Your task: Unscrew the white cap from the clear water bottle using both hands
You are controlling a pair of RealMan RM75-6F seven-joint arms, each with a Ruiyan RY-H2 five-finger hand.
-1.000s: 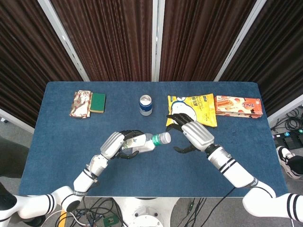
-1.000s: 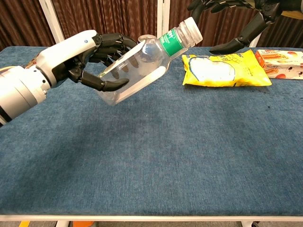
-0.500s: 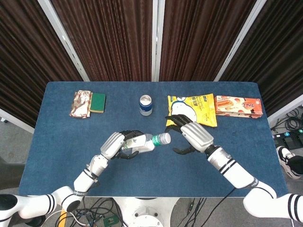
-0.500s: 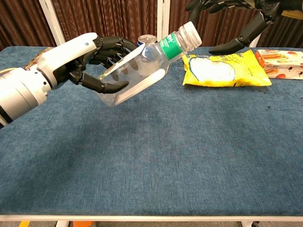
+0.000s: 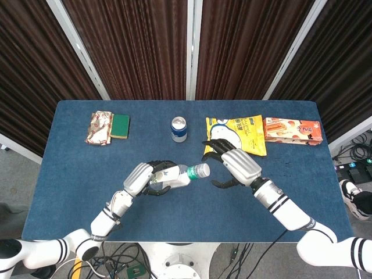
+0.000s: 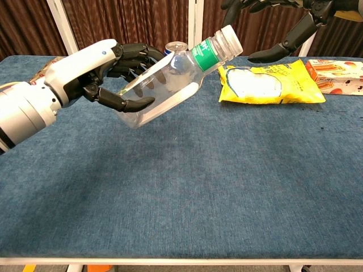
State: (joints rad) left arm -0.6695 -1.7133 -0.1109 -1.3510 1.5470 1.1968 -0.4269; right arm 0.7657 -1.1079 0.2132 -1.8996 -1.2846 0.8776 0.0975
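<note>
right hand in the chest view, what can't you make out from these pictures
- Right hand: chest view's top edge cuts off its palm; only dark fingers show.
- Gap between right hand and cap: head view too small; chest view suggests apart.
- Can: chest view, mostly hidden behind bottle and left hand.
- Snack labels: too small to read.

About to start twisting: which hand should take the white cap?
The right hand. It is open, fingers spread, just beside the white cap, which points toward it. The left hand already grips the body of the clear plastic water bottle, tilted above the table.
</note>
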